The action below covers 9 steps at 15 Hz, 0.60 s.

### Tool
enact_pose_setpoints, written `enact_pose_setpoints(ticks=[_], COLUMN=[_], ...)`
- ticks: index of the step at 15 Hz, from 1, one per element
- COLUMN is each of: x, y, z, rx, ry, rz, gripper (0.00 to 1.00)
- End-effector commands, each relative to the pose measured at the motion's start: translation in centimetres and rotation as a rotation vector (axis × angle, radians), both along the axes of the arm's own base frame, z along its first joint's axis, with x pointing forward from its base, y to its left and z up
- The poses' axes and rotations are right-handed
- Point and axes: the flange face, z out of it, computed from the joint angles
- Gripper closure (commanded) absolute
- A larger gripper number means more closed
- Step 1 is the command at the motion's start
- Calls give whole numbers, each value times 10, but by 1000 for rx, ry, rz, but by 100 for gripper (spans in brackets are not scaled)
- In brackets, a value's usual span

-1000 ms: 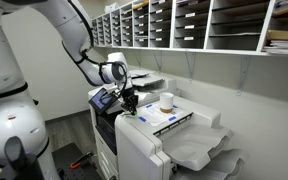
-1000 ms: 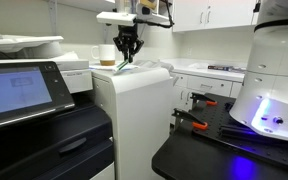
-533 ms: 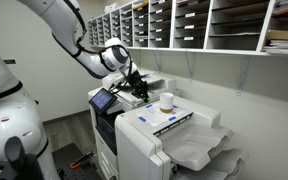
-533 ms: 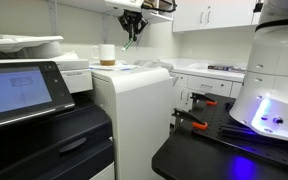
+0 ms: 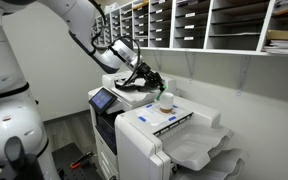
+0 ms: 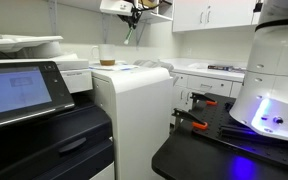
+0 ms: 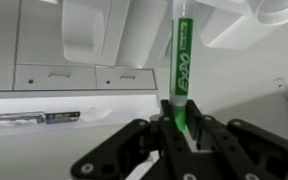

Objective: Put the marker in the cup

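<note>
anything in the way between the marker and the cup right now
Nothing visible does. The pincer is shut on the marker, holding it in the air above the printer. The cup stands apart on the printer's top, mouth up, with only open air between it and the marker in an exterior view.

cup (image 5: 166, 100) on the printer (image 5: 149, 135) top, marker (image 7: 182, 60) in the end effector (image 7: 184, 128), above and beside it

A green marker (image 7: 182, 70) with white lettering is held upright in the air. The white cup (image 5: 166, 100) is stood upright on the printer (image 5: 184, 135).
</note>
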Motion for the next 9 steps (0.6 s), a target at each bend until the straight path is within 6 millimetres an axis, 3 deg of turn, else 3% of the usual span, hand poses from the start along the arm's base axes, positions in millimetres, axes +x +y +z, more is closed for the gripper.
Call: enact_pose_setpoints(ticks=[1,5,9], x=[34,64,98], y=[24,53,62], z=[-5,-14,-21], rx=[-143,-228,-288], ry=[-73,-123,-129], rz=[-99,-122,-127], gripper=[95,95,95])
